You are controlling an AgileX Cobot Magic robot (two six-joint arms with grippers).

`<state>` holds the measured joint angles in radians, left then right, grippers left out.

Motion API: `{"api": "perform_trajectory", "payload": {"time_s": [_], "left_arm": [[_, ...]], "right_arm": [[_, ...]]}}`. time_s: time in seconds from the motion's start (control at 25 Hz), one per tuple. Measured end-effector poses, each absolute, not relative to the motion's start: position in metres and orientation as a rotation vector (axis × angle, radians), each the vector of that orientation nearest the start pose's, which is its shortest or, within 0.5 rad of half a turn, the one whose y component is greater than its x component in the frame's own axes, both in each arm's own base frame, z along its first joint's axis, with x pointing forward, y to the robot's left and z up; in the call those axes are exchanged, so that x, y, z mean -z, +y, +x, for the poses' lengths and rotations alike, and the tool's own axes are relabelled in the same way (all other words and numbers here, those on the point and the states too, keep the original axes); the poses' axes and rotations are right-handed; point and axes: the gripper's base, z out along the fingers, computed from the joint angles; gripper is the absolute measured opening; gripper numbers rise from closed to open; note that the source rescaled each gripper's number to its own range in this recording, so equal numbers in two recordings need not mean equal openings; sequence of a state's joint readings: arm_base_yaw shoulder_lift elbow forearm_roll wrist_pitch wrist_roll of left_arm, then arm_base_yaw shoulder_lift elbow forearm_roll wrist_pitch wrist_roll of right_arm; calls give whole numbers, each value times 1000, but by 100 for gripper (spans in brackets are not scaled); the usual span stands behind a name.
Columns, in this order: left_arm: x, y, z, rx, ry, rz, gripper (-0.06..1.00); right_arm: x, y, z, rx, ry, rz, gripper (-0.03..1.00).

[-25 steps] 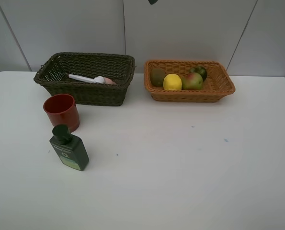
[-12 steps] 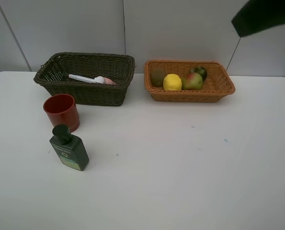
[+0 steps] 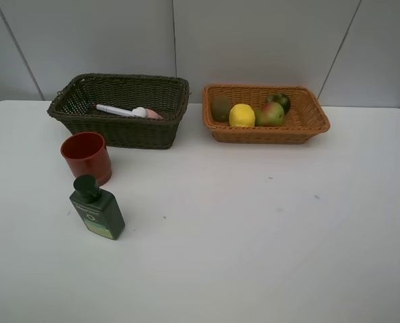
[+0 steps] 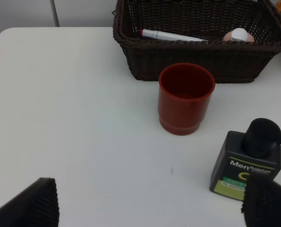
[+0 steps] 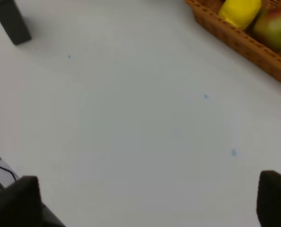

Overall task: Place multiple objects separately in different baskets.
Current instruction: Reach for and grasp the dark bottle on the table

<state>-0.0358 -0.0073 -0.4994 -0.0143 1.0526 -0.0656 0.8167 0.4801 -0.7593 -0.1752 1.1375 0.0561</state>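
A: What does the high view give, left to right?

B: The dark basket (image 3: 121, 110) with the white marker (image 3: 116, 110) and pink bottle (image 3: 146, 113) inside; in front of it the red cup (image 3: 86, 157) and, nearer still, the green bottle (image 3: 96, 209), both on the tabletop (image 3: 253, 229). To the right, the tan basket (image 3: 265, 114) holds the kiwi (image 3: 220, 108), lemon (image 3: 242, 115), pear (image 3: 270, 114) and a dark green fruit (image 3: 279, 101). Neither arm shows there.

A: And the wrist views?

B: The left tool (image 4: 149, 203) stands with fingers wide apart, holding nothing; the cup is ahead of it between the fingers' lines, the green bottle just beside one finger (image 4: 268, 203). The right tool (image 5: 145, 198) is also spread and empty over bare tabletop, well apart from the tan basket's corner.
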Motion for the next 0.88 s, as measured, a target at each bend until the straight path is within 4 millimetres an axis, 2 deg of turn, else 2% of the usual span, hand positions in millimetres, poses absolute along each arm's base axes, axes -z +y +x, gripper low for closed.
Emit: {"api": "perform_trajectory", "payload": {"time_s": [0.2, 0.36, 0.88], "left_arm": [[-278, -1, -6, 81, 2030, -30, 100], [-278, -1, -6, 81, 2030, -30, 100], [-278, -1, -6, 81, 2030, -30, 100]], "right_arm": [[-299, 21, 34, -280, 2160, -872, 100], [-286, 18, 27, -324, 2150, -867, 100], [-281, 18, 26, -348, 2127, -858, 100]]}}
